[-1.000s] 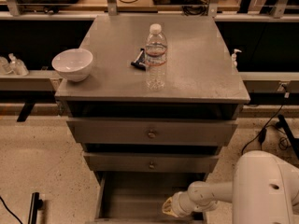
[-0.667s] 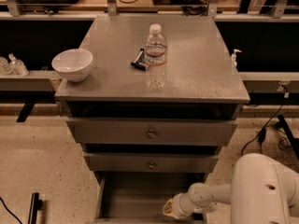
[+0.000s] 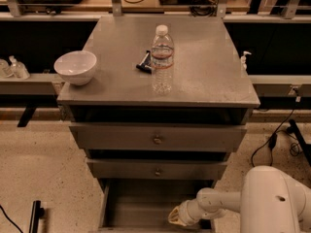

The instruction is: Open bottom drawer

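Three drawers (image 3: 121,138), one bowl (image 3: 75,67), one bottle (image 3: 162,58), one gripper (image 3: 178,217) at bottom drawer (image 3: 141,203).

Grey flat-top metal bench (image 3: 209,76): white round ceramic bowl (image 3: 75,67) at L edge. Clear plastic water bottle w/ white cap (image 3: 162,59) upright, approx. centre. Small black object (image 3: 144,62) just L of bottle; type cannot be told. Small white pump bottle (image 3: 244,59) beyond R edge. Black cable (image 3: 272,144) on speckled floor (image 3: 43,174), R side.

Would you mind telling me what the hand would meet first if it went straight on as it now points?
Probably the floor of the open bottom drawer: the hand, low over its right part, points mostly down. Depth is unclear.
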